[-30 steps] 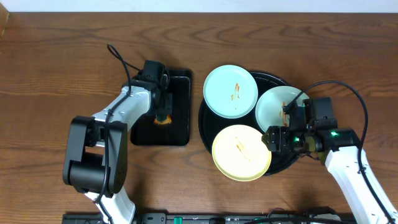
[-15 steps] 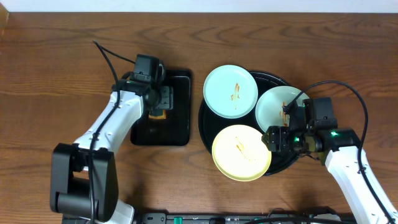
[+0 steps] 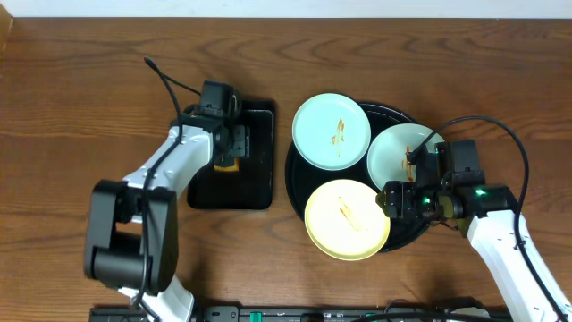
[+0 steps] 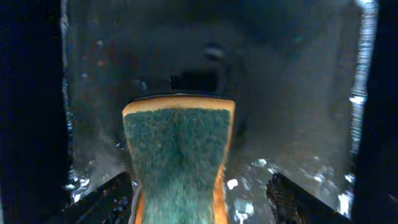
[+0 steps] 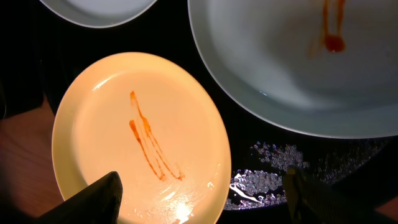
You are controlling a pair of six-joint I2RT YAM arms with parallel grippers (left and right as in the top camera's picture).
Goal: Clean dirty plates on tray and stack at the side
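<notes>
- Brown wooden desk all round, and on it the big round black tray carrying all three plates.
- Pale yellow plate sits at the tray's near edge, hanging out over the rim, with thin orange-red streaks across its middle.
- One blue-green plate sits at the tray's far-left edge, also over the rim; the other blue-green plate is on the tray's right side. Both are smeared.
- Right gripper hovers over the tray's near-right part, jaws wide and holding nothing, with the yellow plate right below.
- Just left of the tray lies a smaller rectangular black tray. The left gripper is over it, jaws wide either side of a green-faced sponge — not gripping it.
</notes>
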